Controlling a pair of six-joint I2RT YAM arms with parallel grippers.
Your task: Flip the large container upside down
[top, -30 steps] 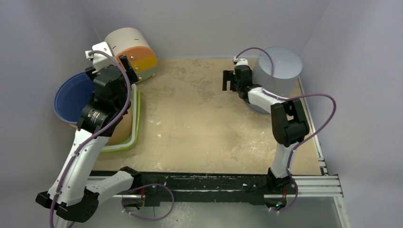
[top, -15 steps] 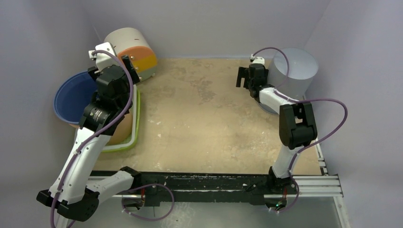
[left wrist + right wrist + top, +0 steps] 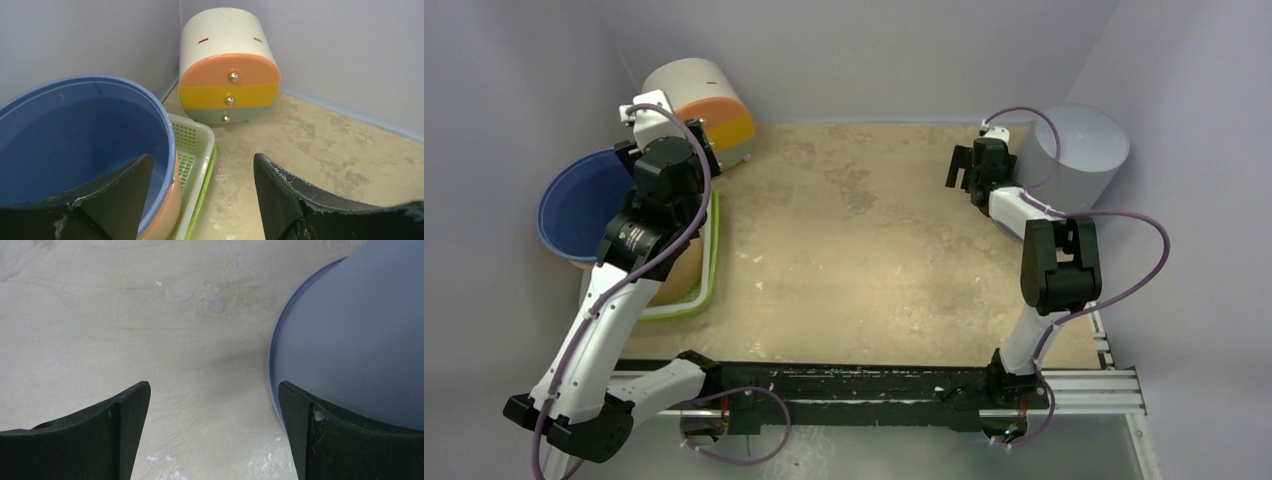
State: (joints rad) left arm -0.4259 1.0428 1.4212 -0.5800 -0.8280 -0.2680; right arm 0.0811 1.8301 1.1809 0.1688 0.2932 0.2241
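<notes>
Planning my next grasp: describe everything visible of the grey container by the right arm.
The grey container is a plain matte cylinder, plastic by its look, standing roughly upright in the far right corner. Its upward face looks flat and closed. The right pincer, open, sits beside its wall; contact cannot be told.

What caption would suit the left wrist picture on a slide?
Open left gripper hovers beside a blue tub and green basket, facing a pastel three-drawer cabinet.

The container [image 3: 1079,150] looks smooth, matt grey plastic; the tub [image 3: 75,135] smooth blue plastic; the basket [image 3: 192,150] perforated green plastic. The drawers [image 3: 227,95] have glossy fronts and metal knobs [image 3: 233,76]. The desk [image 3: 854,260] is rough, matt.
</notes>
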